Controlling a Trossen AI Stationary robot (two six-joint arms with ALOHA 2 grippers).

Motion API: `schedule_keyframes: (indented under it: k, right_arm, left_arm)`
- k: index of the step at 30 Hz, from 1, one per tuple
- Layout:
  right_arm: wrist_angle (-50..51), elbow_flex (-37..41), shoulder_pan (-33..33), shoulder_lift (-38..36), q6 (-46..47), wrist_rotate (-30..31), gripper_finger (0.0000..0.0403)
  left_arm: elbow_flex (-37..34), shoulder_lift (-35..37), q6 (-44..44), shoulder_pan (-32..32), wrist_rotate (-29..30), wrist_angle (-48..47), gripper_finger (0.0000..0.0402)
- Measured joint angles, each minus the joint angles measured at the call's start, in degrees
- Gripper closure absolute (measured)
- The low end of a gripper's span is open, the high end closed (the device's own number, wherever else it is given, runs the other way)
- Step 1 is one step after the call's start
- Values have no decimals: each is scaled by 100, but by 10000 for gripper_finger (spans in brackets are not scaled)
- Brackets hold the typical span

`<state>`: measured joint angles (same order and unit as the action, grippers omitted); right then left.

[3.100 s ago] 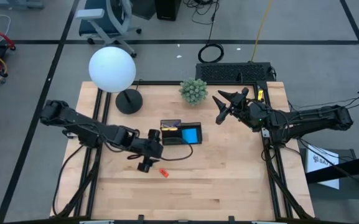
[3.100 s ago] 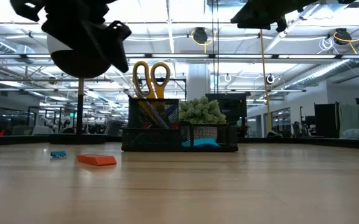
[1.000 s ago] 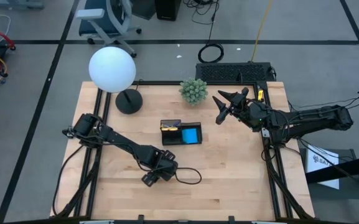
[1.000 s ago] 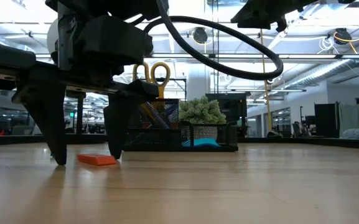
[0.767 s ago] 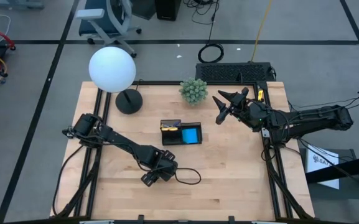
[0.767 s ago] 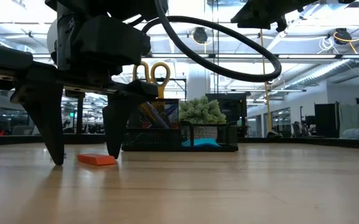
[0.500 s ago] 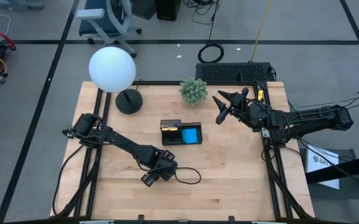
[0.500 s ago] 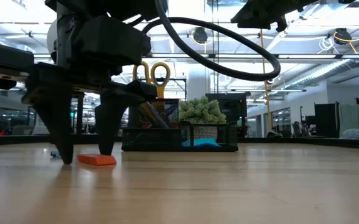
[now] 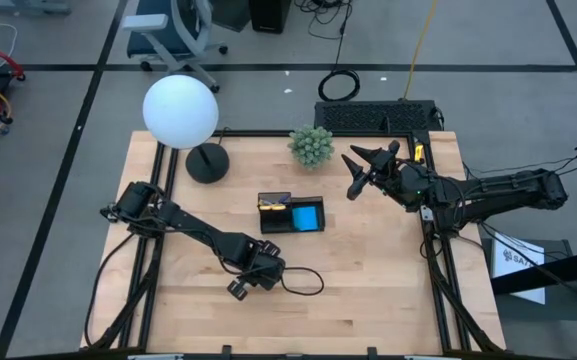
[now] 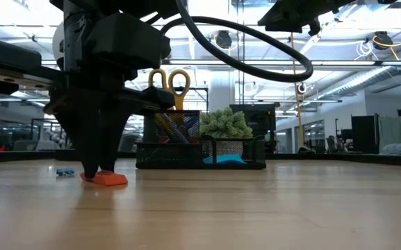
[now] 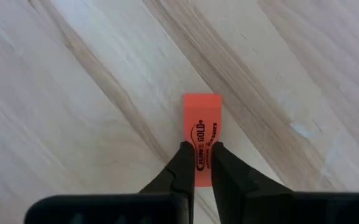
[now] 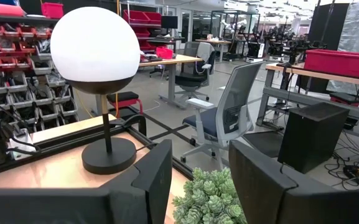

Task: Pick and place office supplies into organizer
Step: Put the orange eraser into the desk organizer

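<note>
High view: my left gripper (image 9: 240, 288) is down on the table, well in front of the organizer (image 9: 291, 216); my body hides the piece. My right gripper (image 9: 356, 172) waits raised, off to the organizer's far right, fingers apart.

Low view: my left fingers come together on the red eraser (image 10: 107, 178), which lies flat on the wood, in front and left of the organizer (a tiny blue piece (image 10: 64, 172) lies just beside).

Left wrist view: my pads (image 11: 182, 171) clamp the eraser's near end only. To do this well I'd lift straight and slow, since an end grip may let it pivot.
</note>
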<state>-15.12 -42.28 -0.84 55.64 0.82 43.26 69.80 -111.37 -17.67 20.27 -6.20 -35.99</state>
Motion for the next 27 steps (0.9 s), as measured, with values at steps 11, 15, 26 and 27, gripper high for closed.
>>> schedule_keyframes:
  k: [11,15,26,27]
  right_arm:
    - [-1,0,-1,0,0,0,250]
    - [-2,0,-2,0,-2,0,250]
    - [0,0,0,0,-2,-1,250]
    - [-1,0,0,0,-2,-1,250]
  left_arm:
    - [-4,0,42,-2,-64,14,356]
    - [-4,0,42,-2,-72,40,355]
    - [-15,-7,179,-2,-110,192,301]
    - [-15,-7,207,0,-111,199,292]
